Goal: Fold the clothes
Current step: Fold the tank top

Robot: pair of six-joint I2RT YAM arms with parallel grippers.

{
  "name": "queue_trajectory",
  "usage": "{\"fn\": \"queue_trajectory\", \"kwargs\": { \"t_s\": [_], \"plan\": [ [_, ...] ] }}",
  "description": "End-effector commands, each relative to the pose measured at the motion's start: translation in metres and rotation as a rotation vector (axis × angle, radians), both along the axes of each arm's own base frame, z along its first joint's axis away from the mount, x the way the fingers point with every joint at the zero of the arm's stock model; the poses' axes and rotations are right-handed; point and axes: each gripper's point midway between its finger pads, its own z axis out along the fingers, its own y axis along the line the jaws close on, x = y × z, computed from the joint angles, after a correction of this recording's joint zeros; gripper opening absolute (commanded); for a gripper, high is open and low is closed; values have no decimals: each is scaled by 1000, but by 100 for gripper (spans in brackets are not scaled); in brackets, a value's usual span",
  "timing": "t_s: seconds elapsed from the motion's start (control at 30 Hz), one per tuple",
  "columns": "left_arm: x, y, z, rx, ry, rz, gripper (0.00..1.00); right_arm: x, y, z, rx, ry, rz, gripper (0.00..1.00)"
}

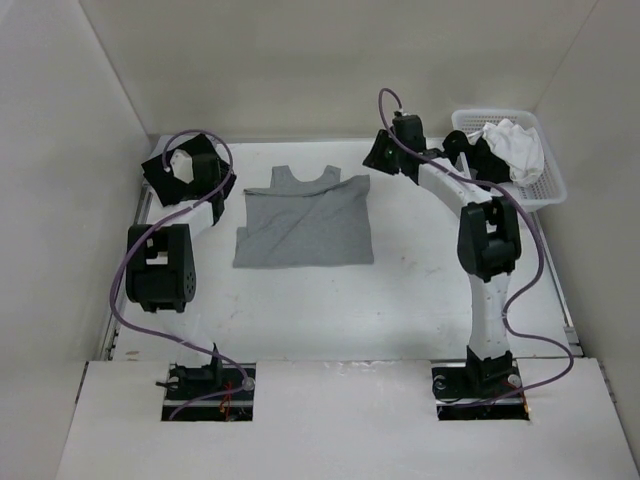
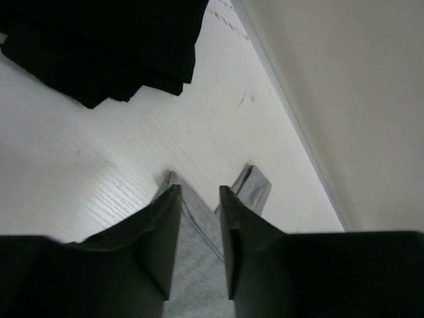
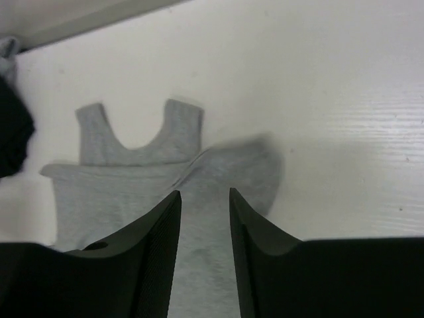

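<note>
— Where does the grey top point(image 1: 303, 228) lie?

— Flat in the middle of the counter point(image 1: 400, 310), between the two arms. A flap is folded over it to just under the straps point(image 3: 182, 126), which poke out at the far edge.

— And the claws?

— Both spread, pinching nothing. The left claw point(image 2: 199, 195) hangs well above the counter, just left of the cloth, and grey knit shows through the gap. The right claw point(image 3: 204, 199) hovers by the far right corner point(image 3: 262, 169), with the cloth lying loose beneath it.

— So what worries you?

— That corner, first. It bulges out past the side edge, so the flap looks skewed. Fold again over it, I reckon, and the crookedness gets locked in.

— Anything else?

— The knit looks thin and soft. With the left fingers this near, a dip that brushes the cloth could catch it and drag the flap open.

— The other garments?

— The black garment point(image 2: 99, 46) sits near the left claw, apart from the top, and a wide sweep might hook it. The white garment point(image 1: 515, 145) is in the basket point(image 1: 553, 190) beside the right arm, and an elbow swung outward could knock that.
</note>
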Motion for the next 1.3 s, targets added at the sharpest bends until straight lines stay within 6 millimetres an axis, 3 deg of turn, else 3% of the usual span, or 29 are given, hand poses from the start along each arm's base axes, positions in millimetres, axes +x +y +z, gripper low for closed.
{"fn": "queue_trajectory", "kwargs": {
  "t_s": [0.0,0.07,0.17,0.23,0.3,0.33,0.4,0.5,0.67,1.03,1.27],
  "plan": [
    [20,2,55,11,-155,-50,32,-3,9,14,20,-26,22,43],
    [1,-4,60,25,-160,-71,37,-19,0,14,12,-37,4,45],
    [-56,-31,43,52,-144,-98,33,-61,-9,11,11,-71,-32,43],
    [-103,-36,19,76,-106,-73,29,-97,-8,-1,36,-69,-33,28],
    [-147,-36,-7,107,-56,-60,27,-133,-4,-18,70,-52,-30,6],
    [-166,-35,-20,118,-24,-66,27,-149,-3,-27,85,-41,-33,1],
    [-203,-28,-46,121,55,-71,27,-179,-3,-41,114,-29,-40,0],
    [-239,-21,-67,79,104,-69,31,-211,-4,-50,133,-31,-44,5],
    [-251,-14,-79,-2,128,-76,39,-240,-2,-65,126,-8,-18,13],
    [-232,-22,-100,-73,161,-116,40,-245,-8,-81,148,16,-69,31],
    [-226,-21,-105,-68,179,-110,25,-244,-8,-89,196,43,-96,39]
  ]
}}
